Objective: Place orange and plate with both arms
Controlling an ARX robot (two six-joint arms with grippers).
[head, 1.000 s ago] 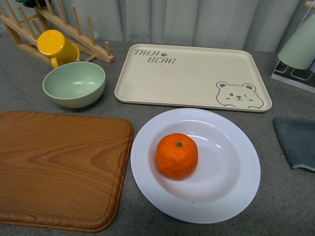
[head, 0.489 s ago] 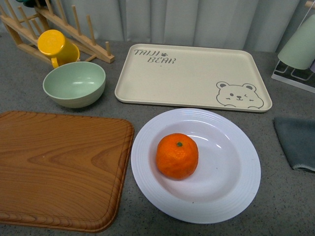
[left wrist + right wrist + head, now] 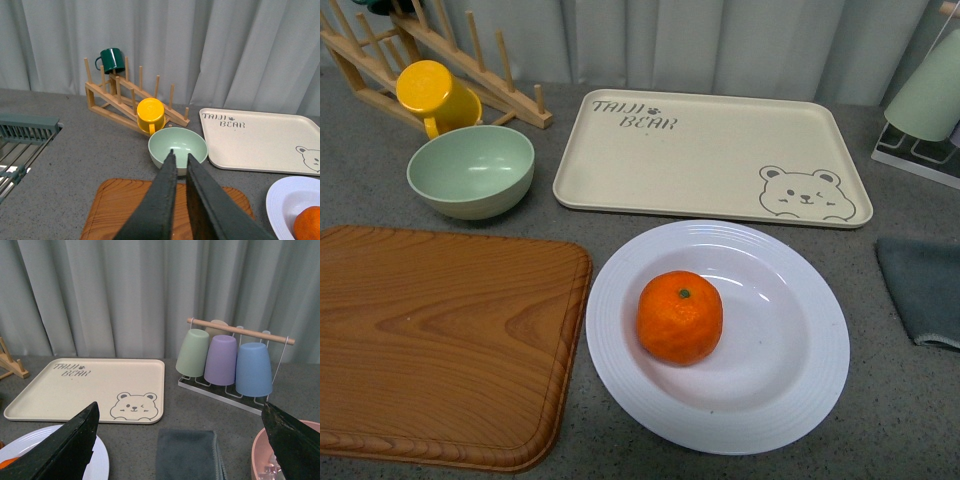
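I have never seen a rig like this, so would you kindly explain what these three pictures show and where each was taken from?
This is a robot with two arms, each ending in a two-fingered gripper. The front view comes from a camera on its body, looking down at a grey counter; neither arm shows there. An orange sits in a white plate, with a wooden board on the left, and a bear-print tray, green bowl and yellow mug behind. The other two pictures come from cameras on the wrists. The left gripper has its fingers nearly together, and the right gripper is spread wide; both hold nothing.
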